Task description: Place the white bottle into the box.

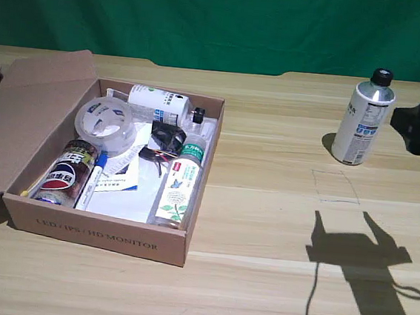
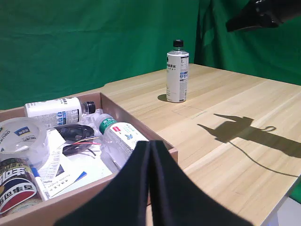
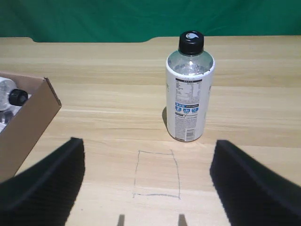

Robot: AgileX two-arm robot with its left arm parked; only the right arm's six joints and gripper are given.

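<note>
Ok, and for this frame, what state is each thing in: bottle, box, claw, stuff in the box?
white bottle: upright on the table, capped, not held
box: open, flap folded out
right claw: open, empty, short of the bottle
clear green-capped bottle: lying in the box
tape roll: lying flat in the box

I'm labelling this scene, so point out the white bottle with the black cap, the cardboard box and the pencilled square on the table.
white bottle point(image 1: 361, 121): exterior view, on its printed label.
cardboard box point(image 1: 98, 235): exterior view, on its printed front wall.
pencilled square point(image 3: 156, 173): right wrist view, on the bare wood inside its outline.
</note>
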